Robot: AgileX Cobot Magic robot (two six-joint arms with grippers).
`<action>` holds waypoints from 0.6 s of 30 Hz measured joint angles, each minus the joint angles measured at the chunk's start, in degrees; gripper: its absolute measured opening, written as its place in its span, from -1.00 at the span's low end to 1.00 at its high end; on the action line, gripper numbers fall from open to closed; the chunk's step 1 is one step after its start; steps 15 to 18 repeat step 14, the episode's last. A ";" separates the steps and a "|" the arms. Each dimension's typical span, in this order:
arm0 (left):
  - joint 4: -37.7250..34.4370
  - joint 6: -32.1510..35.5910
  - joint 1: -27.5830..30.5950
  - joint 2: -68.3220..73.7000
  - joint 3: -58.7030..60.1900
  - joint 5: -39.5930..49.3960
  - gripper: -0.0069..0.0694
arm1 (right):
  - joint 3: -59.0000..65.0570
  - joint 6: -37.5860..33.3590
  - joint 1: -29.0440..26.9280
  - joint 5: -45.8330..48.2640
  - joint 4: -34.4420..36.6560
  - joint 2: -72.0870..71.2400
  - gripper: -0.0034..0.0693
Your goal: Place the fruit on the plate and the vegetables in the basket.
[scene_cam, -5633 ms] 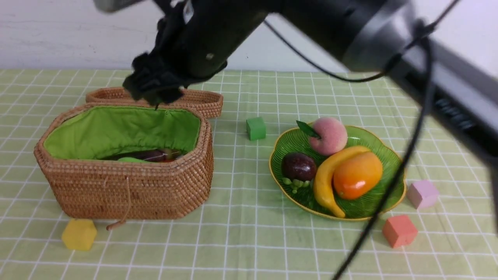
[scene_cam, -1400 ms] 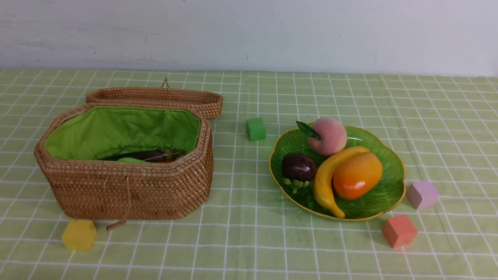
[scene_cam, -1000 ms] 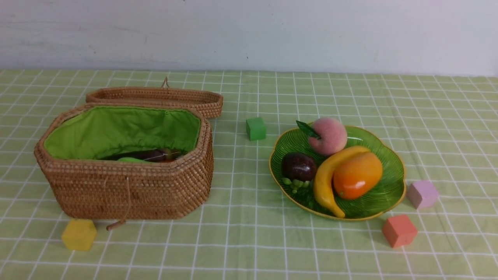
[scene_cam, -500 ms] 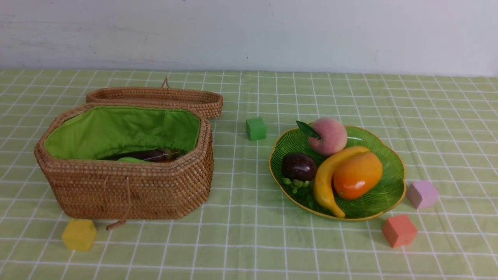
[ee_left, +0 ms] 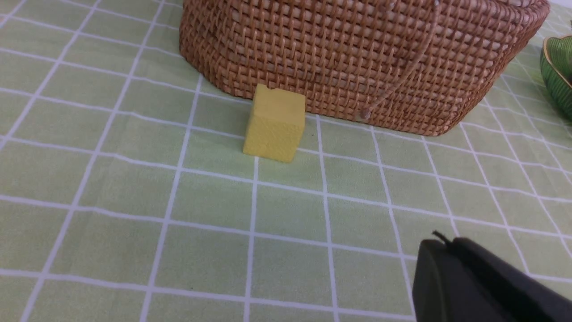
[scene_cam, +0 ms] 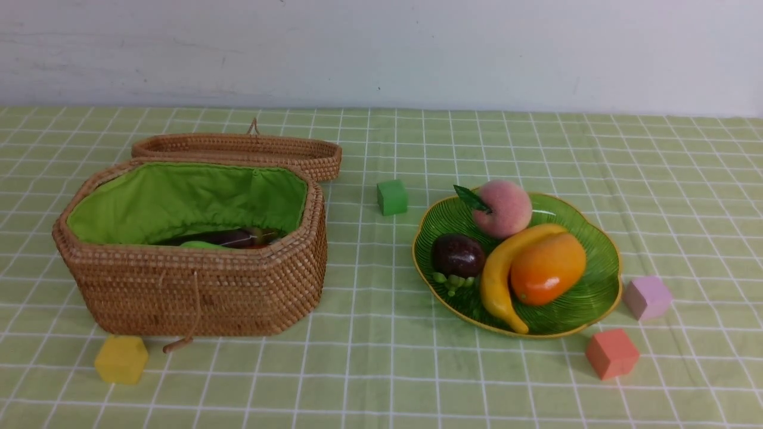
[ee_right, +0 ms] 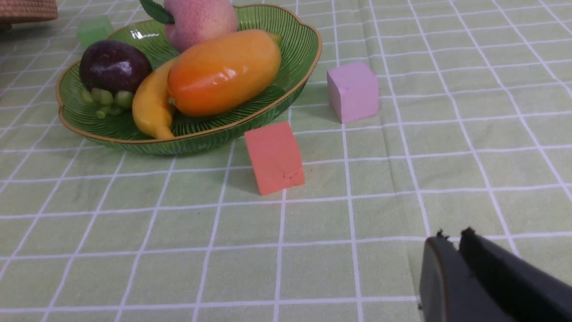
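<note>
The green plate (scene_cam: 590, 298) holds the pink peach (scene_cam: 505, 208), the purple mangosteen (scene_cam: 457, 255), the yellow banana (scene_cam: 499, 280) and the orange mango (scene_cam: 547, 268). The plate (ee_right: 295, 53) and its fruit also show in the right wrist view. The wicker basket (scene_cam: 197, 286) stands open at the left, its lid (scene_cam: 238, 149) lying behind it. Inside, the dark eggplant (scene_cam: 229, 238), a bit of light-green gourd (scene_cam: 199, 245) and a red-orange speck of carrot (scene_cam: 257, 243) peek over the wall. My left gripper (ee_left: 440, 243) is shut and empty, near the basket's front (ee_left: 357, 58). My right gripper (ee_right: 451, 239) is shut and empty, in front of the plate. Neither arm shows in the front view.
Foam cubes lie on the checked green cloth: yellow (scene_cam: 121, 358) by the basket's front, green (scene_cam: 391, 197) between basket and plate, pink-purple (scene_cam: 647, 298) and orange-red (scene_cam: 611, 354) beside the plate. The white wall runs along the back.
The right arm, which hung over the basket 5.6 s ago, has left the front view. Nothing in the front view has moved in the last 1.4 s.
</note>
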 joint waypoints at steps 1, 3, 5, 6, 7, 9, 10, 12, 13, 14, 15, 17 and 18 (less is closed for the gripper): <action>0.00 0.00 0.00 0.00 0.00 0.00 -0.84 | 0.00 0.00 0.00 0.00 0.00 0.00 -0.76; 0.00 0.00 0.00 0.00 0.00 0.00 -0.84 | 0.00 0.00 0.00 0.00 0.00 0.00 -0.76; 0.00 0.00 0.00 0.00 0.00 0.00 -0.83 | 0.00 0.00 0.00 0.00 0.00 0.00 -0.76; 0.00 0.00 0.00 0.00 0.00 0.00 -0.82 | 0.00 0.00 0.00 0.00 0.00 0.00 -0.75; 0.00 0.00 0.00 0.00 0.00 0.00 -0.82 | 0.00 0.00 0.00 0.00 0.00 0.00 -0.75; 0.00 0.00 0.00 0.00 0.00 0.00 -0.82 | 0.00 0.00 0.00 0.00 0.00 0.00 -0.74; 0.00 0.00 0.00 0.00 0.00 0.00 -0.81 | 0.00 0.00 0.00 0.00 0.00 0.00 -0.73; 0.00 0.00 0.00 0.00 0.00 0.00 -0.81 | 0.00 0.00 0.00 0.00 0.00 0.00 -0.72; 0.00 0.00 0.00 0.00 0.00 0.00 -0.81 | 0.00 0.00 0.00 0.00 0.00 0.00 -0.72; 0.00 0.00 0.00 0.00 0.00 0.00 -0.81 | 0.00 0.00 0.00 0.00 0.00 0.00 -0.71; 0.00 0.00 0.00 0.00 0.00 0.00 -0.81 | 0.00 0.00 0.00 0.00 0.00 0.00 -0.71; 0.00 0.00 0.00 0.00 0.00 0.00 -0.81 | 0.00 0.00 0.00 0.00 0.00 0.00 -0.71; 0.00 0.00 0.00 0.00 0.00 0.00 -0.81 | 0.00 0.00 0.00 0.00 0.00 0.00 -0.71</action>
